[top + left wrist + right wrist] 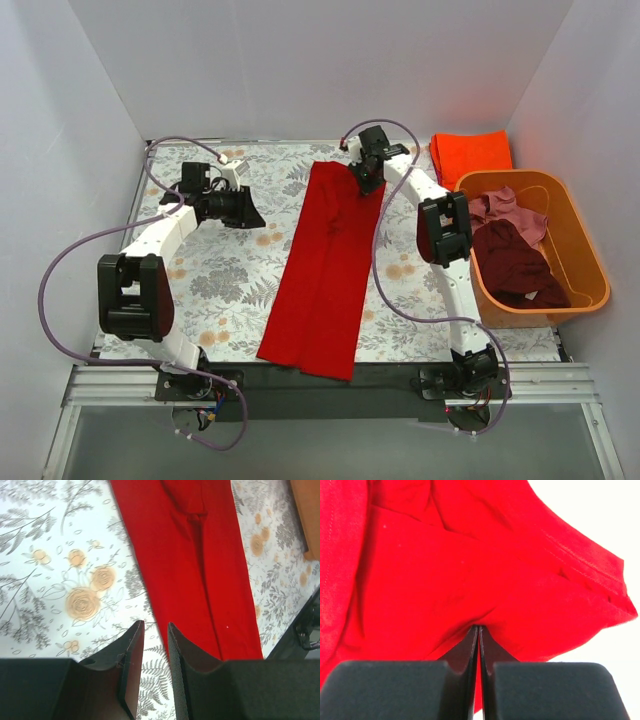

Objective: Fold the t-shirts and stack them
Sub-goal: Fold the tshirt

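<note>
A floral tablecloth (230, 280), pale with grey ferns and tan roses, covers the table inside plain white walls (330, 60). The bright red t-shirt (325, 270) lies on it as a long, narrow strip of soft matte cloth. Its near hem reaches the table's front edge and its far end is bunched in wrinkles. The left gripper (155, 625) hangs over the cloth just left of this shirt; its dark flat fingers are slightly parted and hold nothing. At the far end, the right gripper (478, 626) is clenched, its two fingers pressed together on a pinch of the red fabric, where a stitched hem curves past. To the right stands an orange plastic tub (520, 308), smooth and rounded at its corners. In it a maroon t-shirt (510, 260) lies crumpled, with a small pale tag (537, 296) too small to read. A dusty pink t-shirt (505, 207) lies behind it. Beyond the tub, an orange-red t-shirt (470, 155) lies folded flat in a neat rectangle.
</note>
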`<control>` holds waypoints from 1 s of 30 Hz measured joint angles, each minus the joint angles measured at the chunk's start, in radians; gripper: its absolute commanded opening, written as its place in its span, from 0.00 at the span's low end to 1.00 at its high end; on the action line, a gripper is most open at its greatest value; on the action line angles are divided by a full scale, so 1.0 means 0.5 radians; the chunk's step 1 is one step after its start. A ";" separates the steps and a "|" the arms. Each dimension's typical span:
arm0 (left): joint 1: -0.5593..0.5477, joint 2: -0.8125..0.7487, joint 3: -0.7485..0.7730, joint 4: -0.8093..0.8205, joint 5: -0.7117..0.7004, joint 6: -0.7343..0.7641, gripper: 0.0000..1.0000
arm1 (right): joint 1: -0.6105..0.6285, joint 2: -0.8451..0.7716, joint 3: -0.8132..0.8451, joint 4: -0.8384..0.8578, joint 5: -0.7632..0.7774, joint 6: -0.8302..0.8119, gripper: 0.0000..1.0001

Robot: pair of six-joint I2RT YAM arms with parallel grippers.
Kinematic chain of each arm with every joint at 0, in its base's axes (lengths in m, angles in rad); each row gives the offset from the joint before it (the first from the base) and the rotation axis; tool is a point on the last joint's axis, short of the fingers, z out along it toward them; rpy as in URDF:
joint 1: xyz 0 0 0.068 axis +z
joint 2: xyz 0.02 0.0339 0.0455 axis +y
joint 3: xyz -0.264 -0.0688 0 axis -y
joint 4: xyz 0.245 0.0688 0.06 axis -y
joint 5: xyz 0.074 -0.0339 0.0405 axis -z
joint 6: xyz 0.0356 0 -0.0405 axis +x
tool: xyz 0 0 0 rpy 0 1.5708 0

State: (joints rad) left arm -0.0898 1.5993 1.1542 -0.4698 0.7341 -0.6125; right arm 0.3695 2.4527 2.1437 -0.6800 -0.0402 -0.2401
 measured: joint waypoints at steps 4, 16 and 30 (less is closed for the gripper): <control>0.071 0.092 -0.003 0.018 -0.002 -0.033 0.25 | 0.084 0.177 0.248 0.153 0.042 -0.061 0.09; -0.100 0.604 0.323 0.286 -0.037 -0.336 0.28 | 0.114 -0.076 -0.127 0.657 -0.018 -0.156 0.23; -0.326 1.324 0.906 0.472 -0.372 -0.688 0.16 | 0.090 -0.506 -0.417 0.462 -0.381 0.055 0.16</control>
State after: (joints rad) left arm -0.2527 2.2612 1.6073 -0.2340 0.5484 -0.9565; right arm 0.4145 2.1998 1.9354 -0.4492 -0.2310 -0.2127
